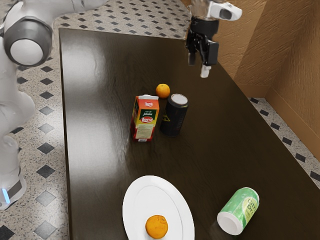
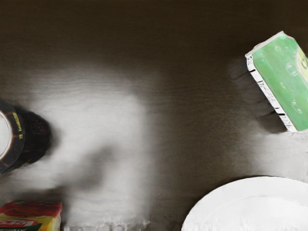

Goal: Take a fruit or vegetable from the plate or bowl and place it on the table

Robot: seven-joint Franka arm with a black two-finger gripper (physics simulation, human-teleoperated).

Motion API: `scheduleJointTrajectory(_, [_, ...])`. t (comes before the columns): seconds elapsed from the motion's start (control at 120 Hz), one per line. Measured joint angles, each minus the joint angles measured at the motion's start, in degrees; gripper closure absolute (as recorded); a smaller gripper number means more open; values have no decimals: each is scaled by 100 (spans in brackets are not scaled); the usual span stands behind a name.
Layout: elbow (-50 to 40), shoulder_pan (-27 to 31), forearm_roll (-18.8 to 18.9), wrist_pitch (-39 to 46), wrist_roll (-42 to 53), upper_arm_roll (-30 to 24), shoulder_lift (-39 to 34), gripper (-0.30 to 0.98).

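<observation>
Exterior view: claw (image 1: pixel 199 69) above table (image 1: pixel 102 165), 1 o'clock from black can (image 1: pixel 172 119), fingers apart, nothing held. Orange fruit (image 1: pixel 156 227) on white plate (image 1: pixel 137 202), about 6 o'clock of its middle. Green can (image 1: pixel 241 209) lying at plate's 3 o'clock. Carton (image 1: pixel 145 120) upright at its 12, second orange (image 1: pixel 162 91) at carton's 1.

glare: white on dark tabletop (image 1: pixel 210 160) | shadow: soft, beside green can (image 2: pixel 281 77)
</observation>
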Motion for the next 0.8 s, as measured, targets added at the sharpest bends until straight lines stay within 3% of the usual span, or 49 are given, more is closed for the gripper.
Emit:
scheduleJointTrajectory(0.225, [-295,-312,-56,253,-663,-657,1184,0])
scheduleJointTrajectory(0.367, [-1796,-1001,-85,761,-1035,-707,419,0])
scheduleJointTrajectory(0.467, [-2556,-1254,-86,1256,-1269,-716,311,0])
scheduleJointTrajectory(0.8, [-2889,-1493,-176,2161,-1858,-742,674,0])
